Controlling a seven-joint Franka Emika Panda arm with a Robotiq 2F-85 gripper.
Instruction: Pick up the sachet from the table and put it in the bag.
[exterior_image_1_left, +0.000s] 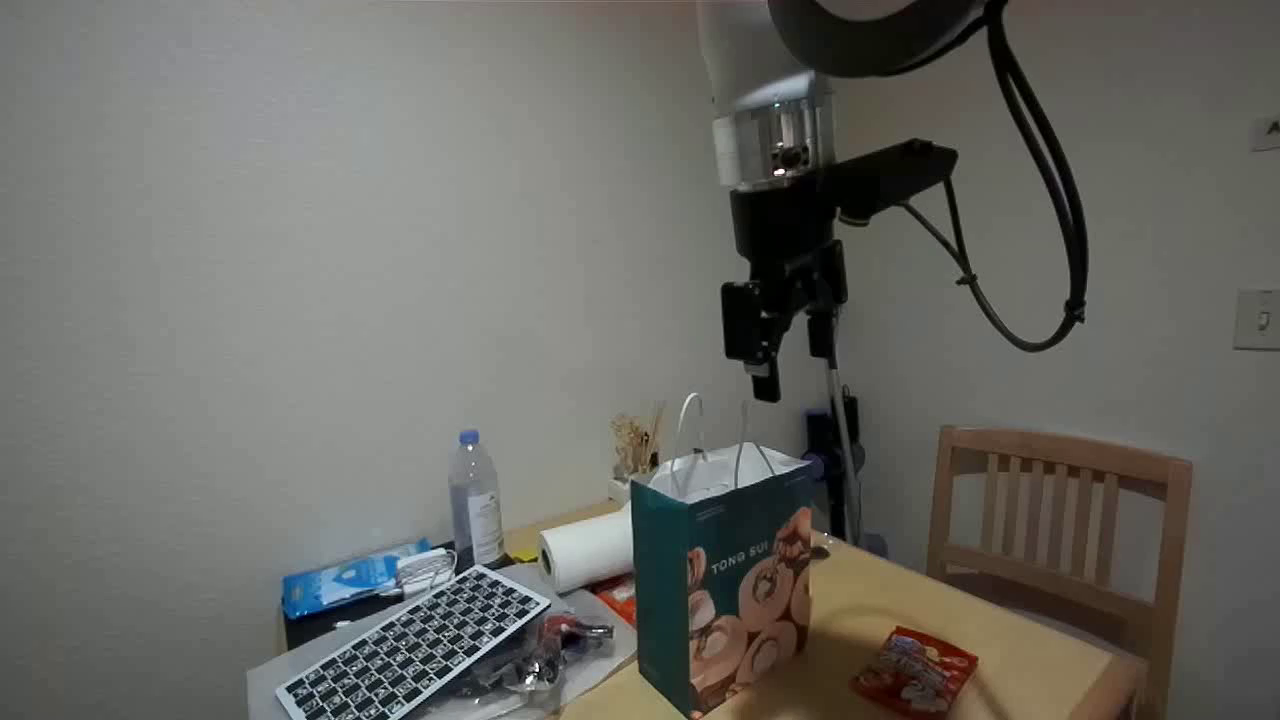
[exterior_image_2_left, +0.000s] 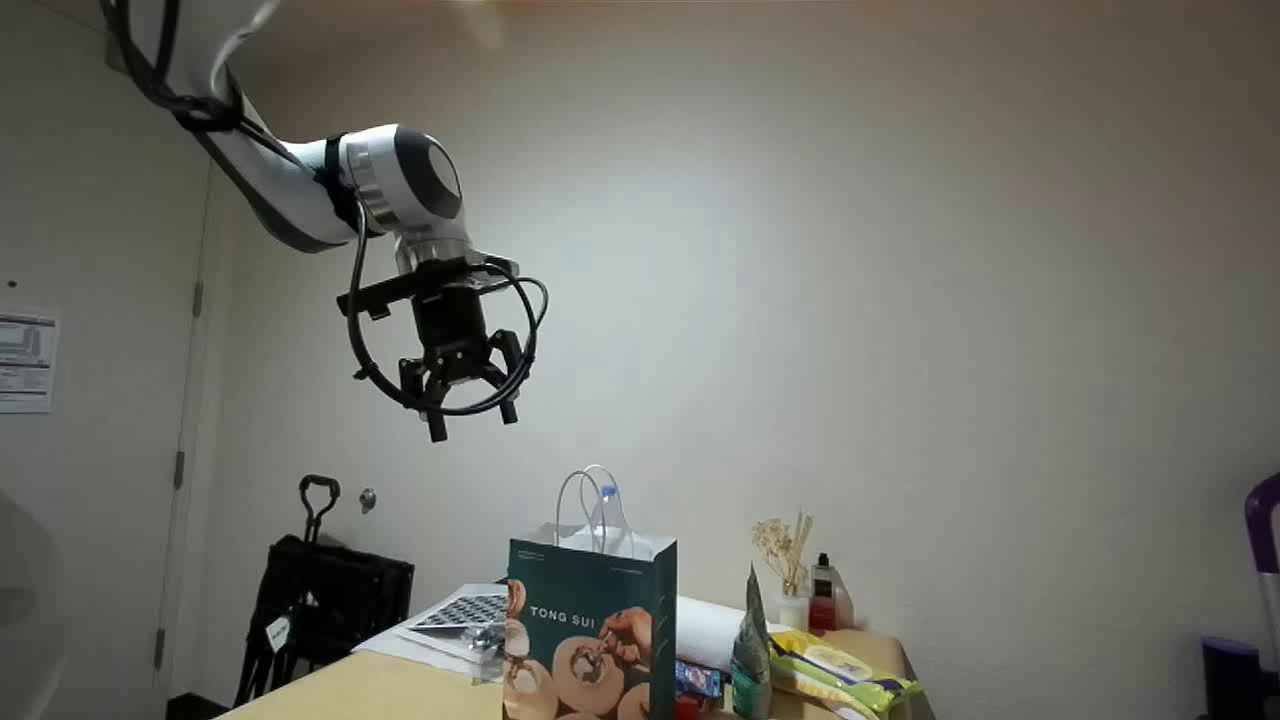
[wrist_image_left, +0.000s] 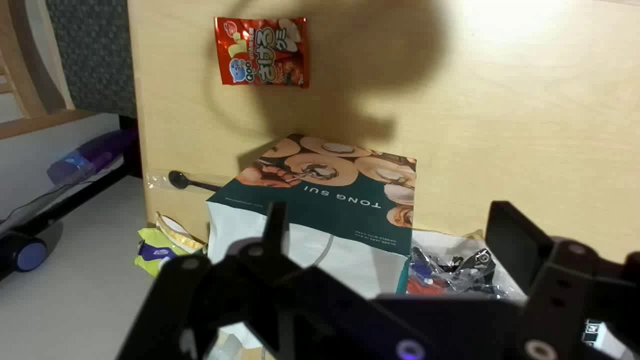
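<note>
In the wrist view, read from left to right, the Qoo gummy sachet (wrist_image_left: 263, 52) is seen lying flat on the table (wrist_image_left: 500, 130); the TONG SUI gift bag (wrist_image_left: 310, 209) is placed near it, printed front toward the sachet; and the gripper (wrist_image_left: 387, 220) is shown with its two black fingers (wrist_image_left: 517, 245) spread wide apart. The sachet is situated outside the bag, well apart from the fingers and below their level; in both exterior views the gripper is suspended higher than the bag's mouth. The sachet is made of glossy red-orange film, rectangular, with pale lettering; the tabletop is of pale, faintly grained wood. In an exterior view, materials and shapes are traced from left to right: a blue printed packet (exterior_image_1_left: 340, 582), oblong in outline; a thin rectangular panel (exterior_image_1_left: 415, 645), patterned with small black-and-white squares; a clear plastic bottle (exterior_image_1_left: 478, 510), blue-capped; a smooth white paper roll (exterior_image_1_left: 588, 550), laid on its side; the bag itself, box-shaped and upright, with teal paper walls, its front printed with rounded tan forms, a white interior and thin looped handles; and a wooden chair (exterior_image_1_left: 1066, 452), its back formed of vertical slats.
</note>
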